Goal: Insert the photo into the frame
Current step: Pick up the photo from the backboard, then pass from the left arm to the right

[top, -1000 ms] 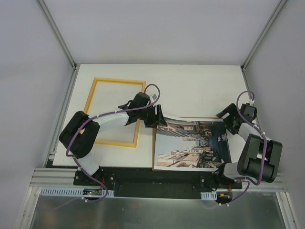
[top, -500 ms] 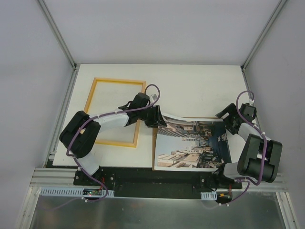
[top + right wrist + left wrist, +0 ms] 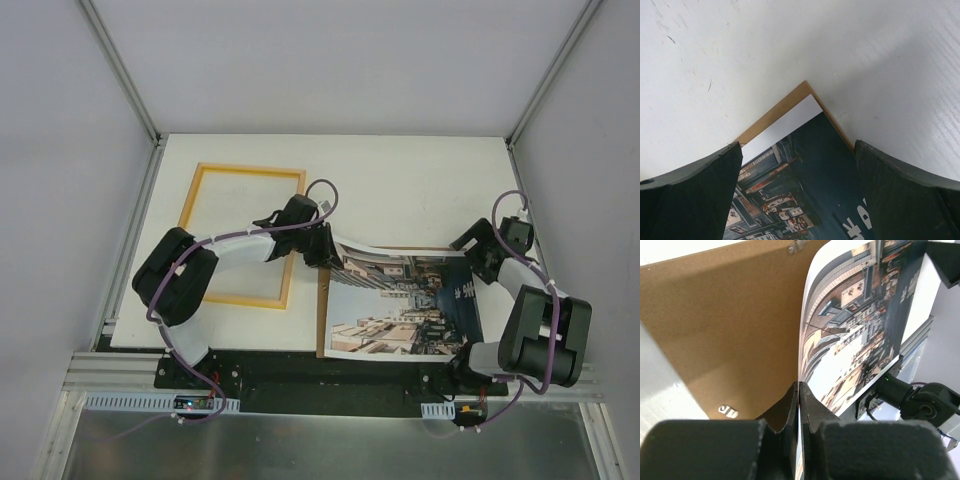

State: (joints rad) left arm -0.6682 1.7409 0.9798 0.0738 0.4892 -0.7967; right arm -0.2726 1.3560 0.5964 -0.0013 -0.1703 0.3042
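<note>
The photo [image 3: 400, 305], a city street print, lies picture side up on a brown backing board [image 3: 321, 300] at the near right of the table. My left gripper [image 3: 326, 252] is shut on the photo's far left corner, and that edge curls up off the board. In the left wrist view the gripper [image 3: 799, 386] pinches the thin sheet of the photo [image 3: 850, 330] above the board [image 3: 730, 330]. The yellow frame [image 3: 250, 168] lies flat at the left, empty. My right gripper [image 3: 478, 250] stands open over the photo's far right corner [image 3: 810, 170], fingers astride it, not touching.
The white table [image 3: 400, 180] is walled by grey panels and metal rails. The backing board's corner [image 3: 775, 110] peeks out past the photo. Metal clips [image 3: 728, 411] sit on the board. The left arm lies across the frame's right rail.
My left gripper has shut on the photo's far left corner. The right gripper has shifted a little towards the far corner, still open.
</note>
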